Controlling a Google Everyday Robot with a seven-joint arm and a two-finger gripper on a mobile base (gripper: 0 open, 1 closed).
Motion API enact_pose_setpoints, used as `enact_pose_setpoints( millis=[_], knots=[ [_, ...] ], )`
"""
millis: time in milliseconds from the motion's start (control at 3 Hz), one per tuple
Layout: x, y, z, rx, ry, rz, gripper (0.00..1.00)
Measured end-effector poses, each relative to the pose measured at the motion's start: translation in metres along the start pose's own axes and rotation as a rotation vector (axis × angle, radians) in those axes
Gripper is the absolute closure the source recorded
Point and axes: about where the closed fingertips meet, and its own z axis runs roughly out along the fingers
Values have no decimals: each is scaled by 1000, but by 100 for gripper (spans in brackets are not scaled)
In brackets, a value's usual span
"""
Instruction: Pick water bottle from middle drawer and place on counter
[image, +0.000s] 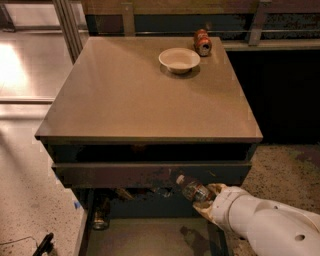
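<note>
Drawer: pulled open at the bottom of the view, dark side walls, pale grey floor. A dark can stands in its left corner against the wall. A small dark shadow or mark lies on the floor right of centre; I cannot tell which.

Bottle: lifted off the drawer floor, over the drawer's right side. It is tilted, with the white cap up and to the left, and sits in front of the scratched dark front panel above the drawer.

Gripper: lower right, at the end of a white arm that comes in from the right edge. The jaws are closed round the bottle's lower half; the cap end sticks out free.

Surface: large, square, tan-brown, with a thin dark edge, on a dark cabinet. A pale bowl sits near the far edge and looks empty. A red soda can lies tipped just behind and to the right of the bowl, not touching it.

Room: speckled floor on both sides, with a bright glare patch at far left. A metal post stands behind the left corner. A dark wall runs along the right. A small black object lies on the floor at lower left.
</note>
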Motion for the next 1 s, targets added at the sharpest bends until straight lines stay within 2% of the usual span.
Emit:
enact_pose_setpoints(
  millis=[333, 667, 1000],
  knots=[
    [-4, -8, -16, 36, -4, -7, 100],
    [-32, -27, -57, 108, -40, -34, 100],
    [-32, -29, -58, 112, -42, -33, 100]
  ],
)
